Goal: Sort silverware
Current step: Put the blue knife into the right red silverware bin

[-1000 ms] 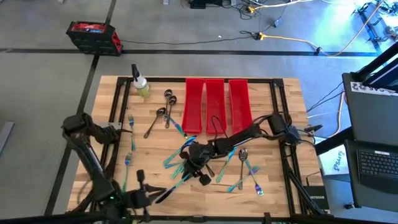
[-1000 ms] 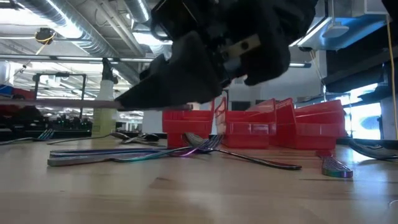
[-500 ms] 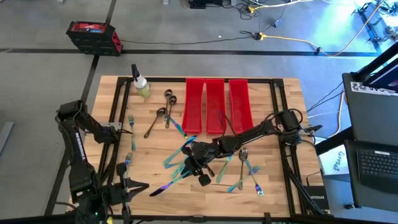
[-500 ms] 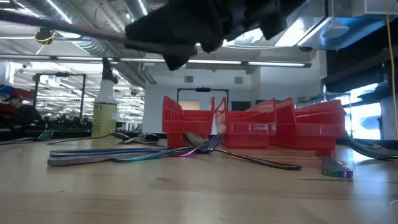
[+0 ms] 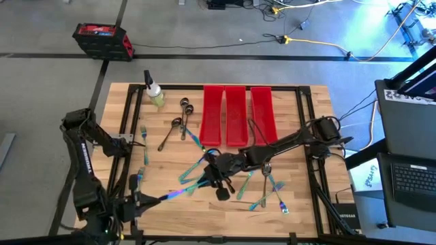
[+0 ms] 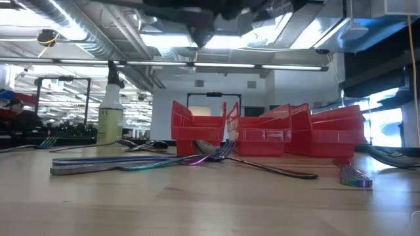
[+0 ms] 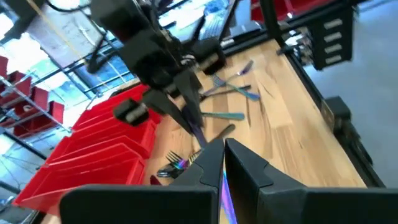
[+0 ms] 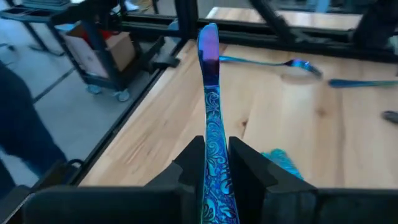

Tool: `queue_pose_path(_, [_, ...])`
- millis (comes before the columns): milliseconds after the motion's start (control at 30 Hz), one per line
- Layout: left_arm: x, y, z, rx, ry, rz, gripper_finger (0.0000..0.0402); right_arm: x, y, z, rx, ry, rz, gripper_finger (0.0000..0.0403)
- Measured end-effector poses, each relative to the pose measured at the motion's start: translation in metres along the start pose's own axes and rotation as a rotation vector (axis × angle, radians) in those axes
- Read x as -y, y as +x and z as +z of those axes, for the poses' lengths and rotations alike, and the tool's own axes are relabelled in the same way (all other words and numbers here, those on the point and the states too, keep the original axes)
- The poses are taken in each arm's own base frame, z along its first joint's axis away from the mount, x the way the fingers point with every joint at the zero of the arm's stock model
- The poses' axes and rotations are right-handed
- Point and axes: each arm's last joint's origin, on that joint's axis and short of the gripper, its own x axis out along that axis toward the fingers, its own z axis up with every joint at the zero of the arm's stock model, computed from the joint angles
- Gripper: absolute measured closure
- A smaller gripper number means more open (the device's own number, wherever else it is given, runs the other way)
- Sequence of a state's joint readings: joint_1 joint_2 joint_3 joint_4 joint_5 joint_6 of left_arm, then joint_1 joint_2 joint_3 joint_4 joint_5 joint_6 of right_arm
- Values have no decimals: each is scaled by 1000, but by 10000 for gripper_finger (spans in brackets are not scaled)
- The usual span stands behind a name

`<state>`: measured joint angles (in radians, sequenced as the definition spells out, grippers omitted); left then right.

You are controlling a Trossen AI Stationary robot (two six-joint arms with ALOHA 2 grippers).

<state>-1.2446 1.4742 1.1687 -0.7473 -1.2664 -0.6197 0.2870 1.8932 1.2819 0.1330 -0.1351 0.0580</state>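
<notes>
Left jaws: my left gripper (image 7: 224,152) is clenched on a thin iridescent piece (image 5: 170,195), at the table's front left corner; the piece points inward toward the heap.

Right jaws: my right gripper (image 8: 209,149) is clamped on the same piece's ornate blue handle (image 8: 208,93), which stands straight out past the fingertips. I cannot tell whether it is a fork, spoon or knife.

Just changed: the left jaws have finished closing, and that arm has risen a little at the front left. The right gripper, a second ago low over the heap, has lifted clear; in the low view only its underside shows at the top.

Meaning: I judge one pick made, one piece off the table, and not sorted yet.

Rest of the silverware: a crossed heap (image 5: 197,173) lies at mid-table under my right arm, with a few pieces (image 5: 270,182) to its right, forks (image 5: 144,133) along the left rail and dark spoons (image 5: 184,105) near the back.

Destination: three red bins (image 5: 236,112) stand side by side at the back centre.

In the way: a spray bottle (image 5: 154,92) stands at the back left, clear of the bins. My right arm stretches across the table between the heap and the bins, so my left arm's path to them looks crowded.
</notes>
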Motion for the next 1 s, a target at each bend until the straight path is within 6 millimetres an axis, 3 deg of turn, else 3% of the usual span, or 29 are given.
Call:
queue_pose_path(467, [-7, -7, -12, -54, 86, -9, 400, -5, -34, 5, -164, 22, -112, 365])
queue_pose_path(1000, [-28, 18, -18, -132, -15, 135, 400, -7, -80, 16, -270, -98, -145, 365])
